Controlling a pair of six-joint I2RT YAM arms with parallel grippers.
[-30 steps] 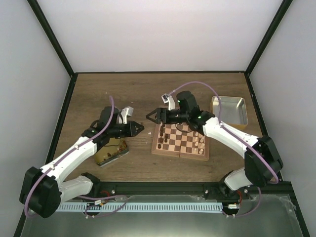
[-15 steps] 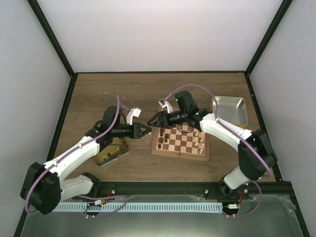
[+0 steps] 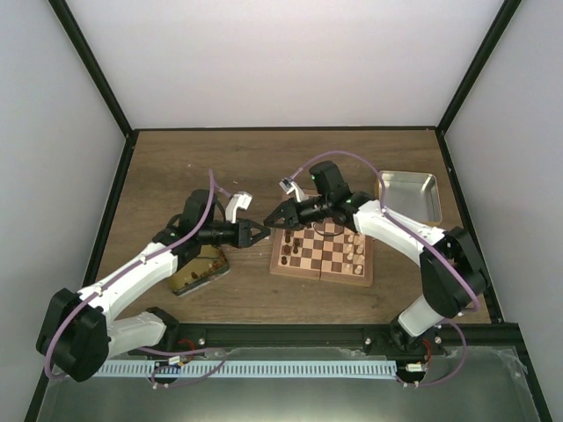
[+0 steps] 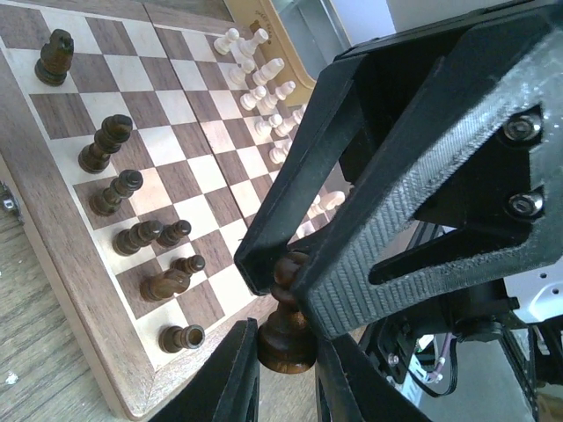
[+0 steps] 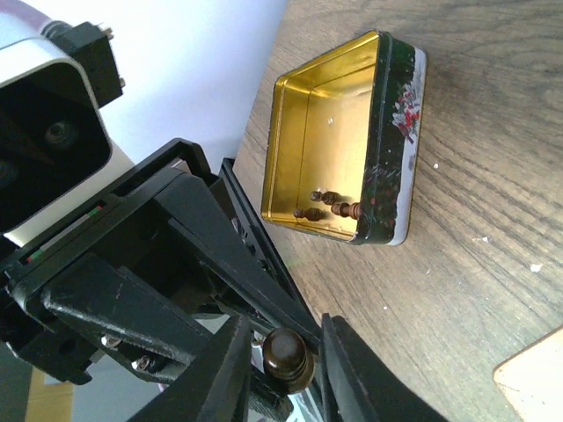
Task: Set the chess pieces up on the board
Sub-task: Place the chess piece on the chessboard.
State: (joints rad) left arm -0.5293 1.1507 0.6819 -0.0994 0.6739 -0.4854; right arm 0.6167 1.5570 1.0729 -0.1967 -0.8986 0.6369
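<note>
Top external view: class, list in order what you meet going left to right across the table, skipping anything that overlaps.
Gold tin → left claw → chessboard → silver tin.

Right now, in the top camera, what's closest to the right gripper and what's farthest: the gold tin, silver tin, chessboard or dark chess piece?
1. Dark chess piece, between the right gripper fingertips.
2. Chessboard, just beside it on the right.
3. Gold tin, over on the left.
4. Silver tin, far right side.
</note>
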